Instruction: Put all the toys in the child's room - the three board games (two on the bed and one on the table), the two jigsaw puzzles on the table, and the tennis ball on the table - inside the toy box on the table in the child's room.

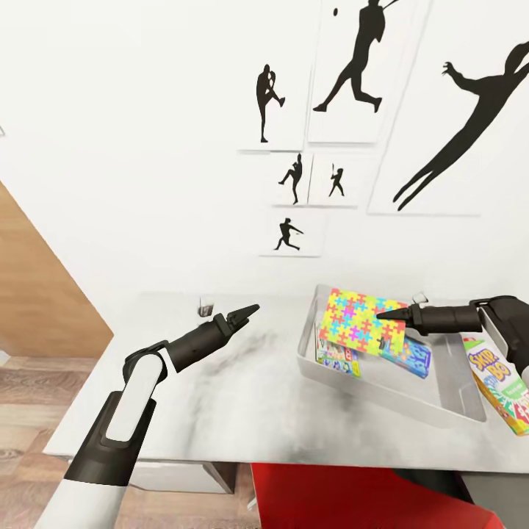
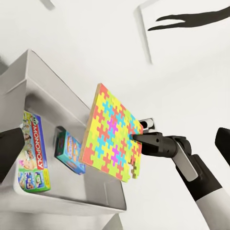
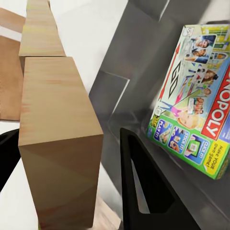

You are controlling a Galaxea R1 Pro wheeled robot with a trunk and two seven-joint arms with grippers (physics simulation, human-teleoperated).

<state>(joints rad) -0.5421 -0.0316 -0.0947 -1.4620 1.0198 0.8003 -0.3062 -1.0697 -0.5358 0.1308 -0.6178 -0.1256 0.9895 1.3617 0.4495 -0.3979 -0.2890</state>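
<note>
Head view: right tool [image 1: 383, 315] clamps jigsaw puzzle [image 1: 358, 319] over toy box [image 1: 441, 400] — two board games [image 1: 339, 358] inside; left tool [image 1: 252, 309] open.

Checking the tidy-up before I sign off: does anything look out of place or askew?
Yes. The Skip-Bo game box lies tilted outside the toy box, by its rim. The jigsaw puzzle, pinched by the right gripper, hangs slanted above the tub.
</note>
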